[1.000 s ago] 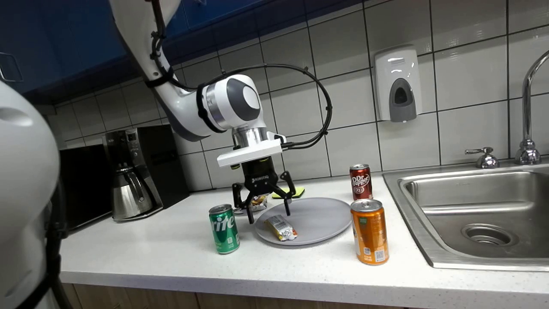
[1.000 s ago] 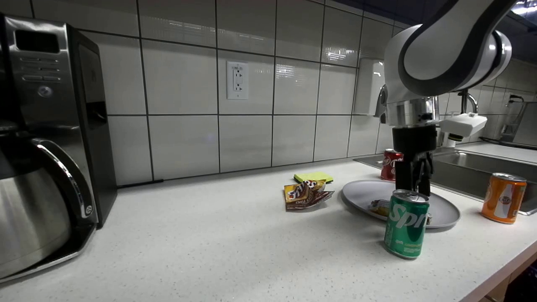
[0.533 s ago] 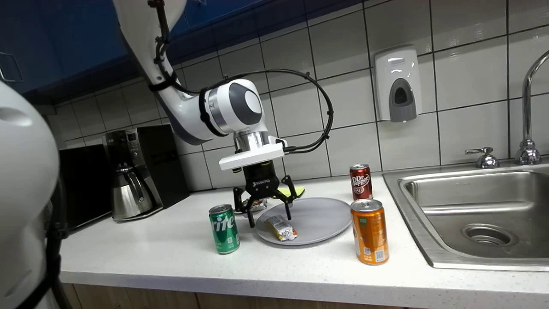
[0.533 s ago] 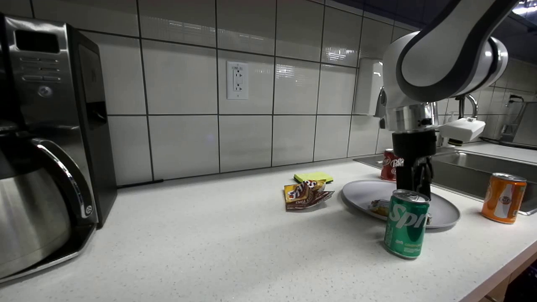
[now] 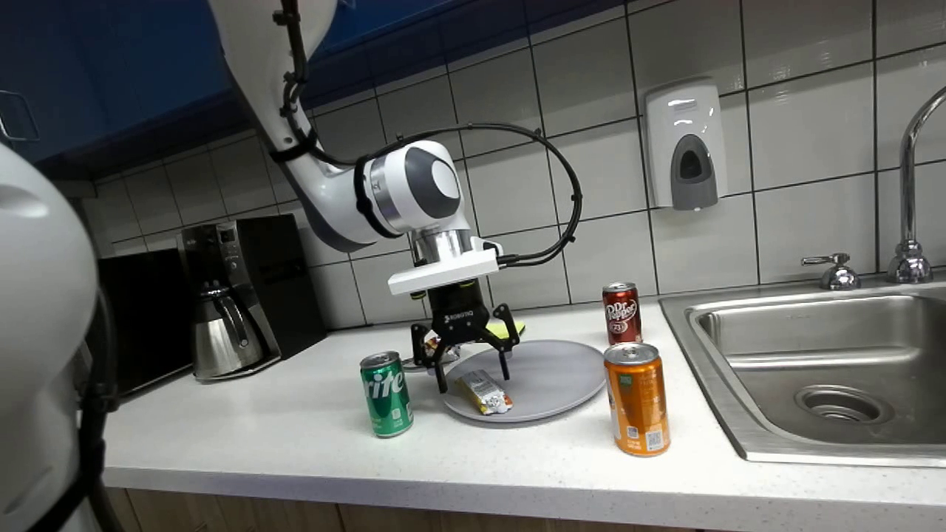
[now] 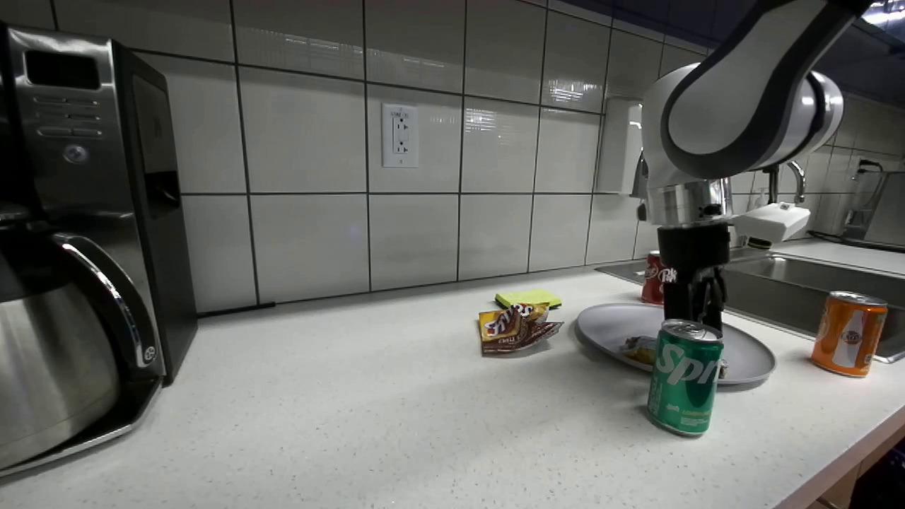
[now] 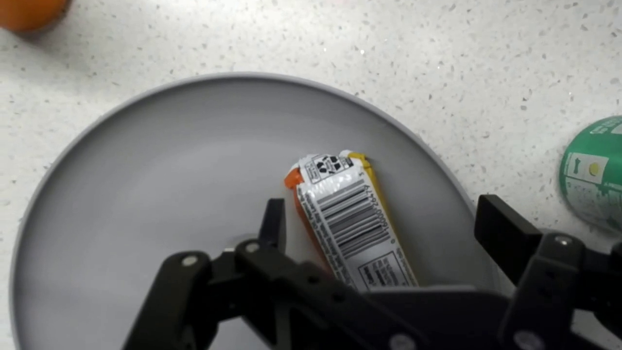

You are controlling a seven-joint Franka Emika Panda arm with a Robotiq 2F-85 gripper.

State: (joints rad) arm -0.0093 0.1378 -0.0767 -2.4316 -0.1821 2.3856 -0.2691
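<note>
My gripper (image 5: 474, 380) is open and empty above the left part of a grey plate (image 5: 562, 377). A small wrapped snack bar (image 5: 484, 391), silver-white with yellow and orange edges, lies on the plate. In the wrist view the bar (image 7: 354, 218) lies slantwise between the two open fingers (image 7: 384, 214), and its near end is hidden by the gripper. No contact with the bar shows. A green Sprite can (image 5: 386, 395) stands just left of the plate. It hides part of the plate, the bar (image 6: 638, 351) and the fingertips (image 6: 696, 318) in an exterior view.
An orange can (image 5: 637, 399) and a Dr Pepper can (image 5: 621, 314) stand right of the plate, by the steel sink (image 5: 709, 399). A crumpled brown-yellow chip bag (image 6: 515, 329) and a yellow-green sponge (image 6: 529, 298) lie near the wall. A coffee maker (image 5: 251, 295) stands at the left.
My gripper has come down a little and shifted slightly, to the right in one view's picture, staying open. The bar, plate and cans have not moved.
</note>
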